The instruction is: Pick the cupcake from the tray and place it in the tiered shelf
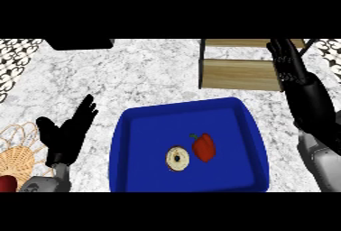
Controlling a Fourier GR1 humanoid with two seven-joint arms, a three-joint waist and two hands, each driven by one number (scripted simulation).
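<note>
A blue tray (140,180) lies on the marble counter at the middle. Inside it sits the cupcake (177,159), seen from above as a pale round disc, with a red pepper (204,147) just to its right. The wooden tiered shelf (240,74) stands at the back right. My right hand (288,58) is raised over the shelf's right end, fingers straight, holding nothing. My left hand (66,131) rests open left of the tray, fingers up.
A wicker basket (16,153) sits at the left edge with a red item (6,184) below it. A black object (80,43) lies at the back left. Patterned surfaces (16,58) flank the counter.
</note>
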